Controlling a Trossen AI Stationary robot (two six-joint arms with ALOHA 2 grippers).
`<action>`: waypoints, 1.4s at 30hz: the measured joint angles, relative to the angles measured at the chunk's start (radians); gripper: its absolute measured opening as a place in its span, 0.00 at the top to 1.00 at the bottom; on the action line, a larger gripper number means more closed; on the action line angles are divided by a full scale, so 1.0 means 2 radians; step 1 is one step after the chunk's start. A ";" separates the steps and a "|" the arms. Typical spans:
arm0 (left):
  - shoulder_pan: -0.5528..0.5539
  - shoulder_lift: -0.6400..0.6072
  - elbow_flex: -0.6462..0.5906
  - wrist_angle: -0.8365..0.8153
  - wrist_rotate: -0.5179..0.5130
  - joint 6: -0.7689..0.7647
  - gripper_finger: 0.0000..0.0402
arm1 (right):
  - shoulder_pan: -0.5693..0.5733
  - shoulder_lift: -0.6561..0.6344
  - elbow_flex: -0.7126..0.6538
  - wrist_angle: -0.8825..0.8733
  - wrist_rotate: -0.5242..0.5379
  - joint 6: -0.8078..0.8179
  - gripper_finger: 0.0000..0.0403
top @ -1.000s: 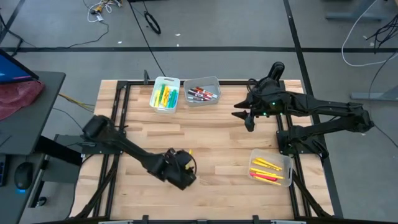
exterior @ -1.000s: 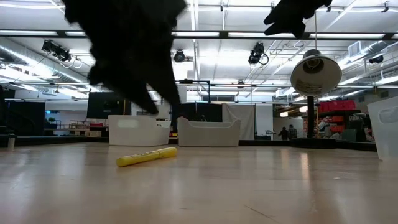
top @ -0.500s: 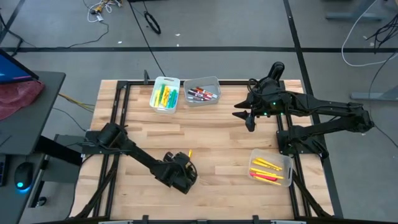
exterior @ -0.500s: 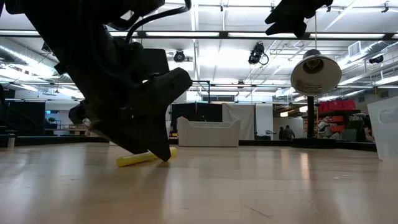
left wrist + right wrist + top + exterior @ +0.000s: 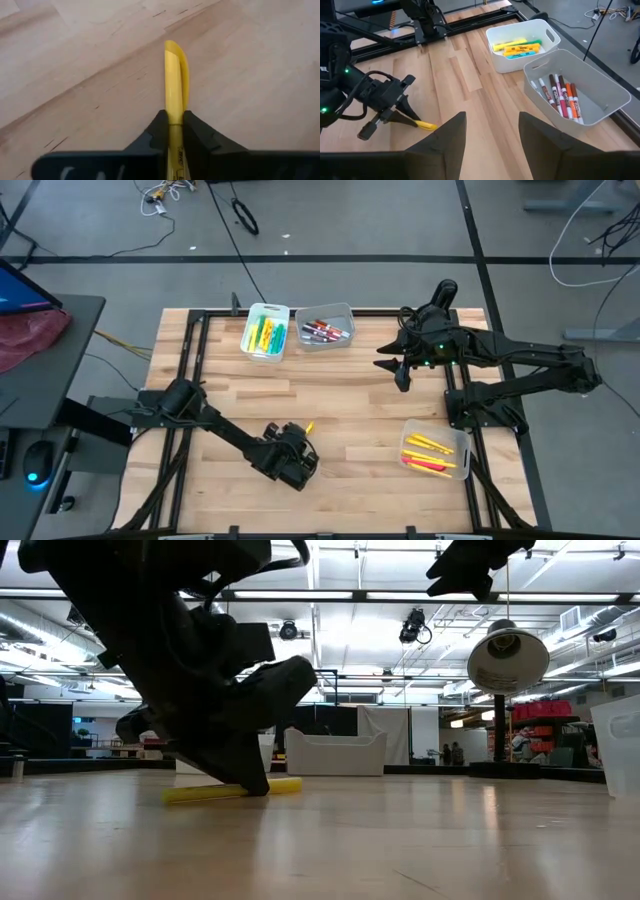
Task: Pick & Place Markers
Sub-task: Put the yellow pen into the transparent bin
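Now left claw pinches the yellow marker on the table; right claw hovers open.

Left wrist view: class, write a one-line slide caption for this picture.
The left claw shut on a yellow marker lying on the wooden table.

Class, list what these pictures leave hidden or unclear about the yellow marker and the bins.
- Yellow marker: in the left wrist view its near end is covered by the left tool, shut on it.
- High view: only the marker's tip shows beside the tool.
- Far bin: label print too small to read, right wrist view.
- Right-hand bin: cut off by the low view's edge.
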 joint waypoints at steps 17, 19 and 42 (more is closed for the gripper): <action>0.049 -0.089 -0.007 -0.003 0.139 0.168 0.91 | 0.000 -0.051 0.000 -0.120 0.061 -0.033 0.55; 0.066 -0.102 -0.007 -0.001 0.148 0.197 0.91 | 0.000 -0.060 0.000 -0.139 0.062 -0.028 0.55; 0.281 -0.051 0.287 0.179 0.405 0.590 0.91 | 0.000 -0.229 0.027 -0.223 -0.052 0.096 0.55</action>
